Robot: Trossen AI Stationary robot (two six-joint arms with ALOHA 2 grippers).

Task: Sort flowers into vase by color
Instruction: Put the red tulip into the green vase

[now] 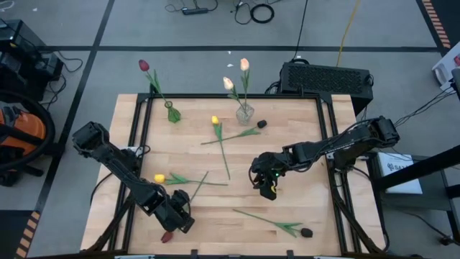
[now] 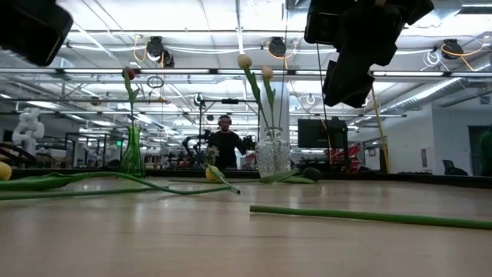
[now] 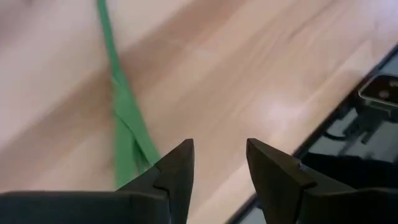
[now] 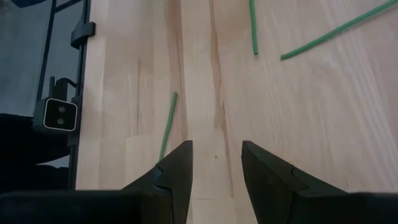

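Observation:
Several artificial tulips lie flat on the wooden table (image 1: 302, 165): one yellow (image 1: 159, 178), another yellow (image 1: 214, 120), a dark one (image 1: 261, 124), another dark one (image 1: 307, 232), and a red head (image 1: 167, 236) at the near edge. A green vase (image 1: 172, 114) holds a red tulip (image 1: 144, 65). A clear vase (image 1: 244, 113) holds two cream-peach tulips (image 1: 228, 83). My left gripper (image 1: 178, 217) hovers open at the near left, beside a green stem and leaf (image 3: 124, 124). My right gripper (image 1: 267, 188) hangs open above bare wood mid-table, with stem ends (image 4: 166, 127) ahead of it.
Black rails (image 1: 136, 137) frame the table. A black box (image 1: 327, 78) sits past the far right corner. In the low view a long stem (image 2: 369, 217) crosses the foreground, and a person (image 2: 224, 142) stands in the room behind. Bare wood shows between the stems.

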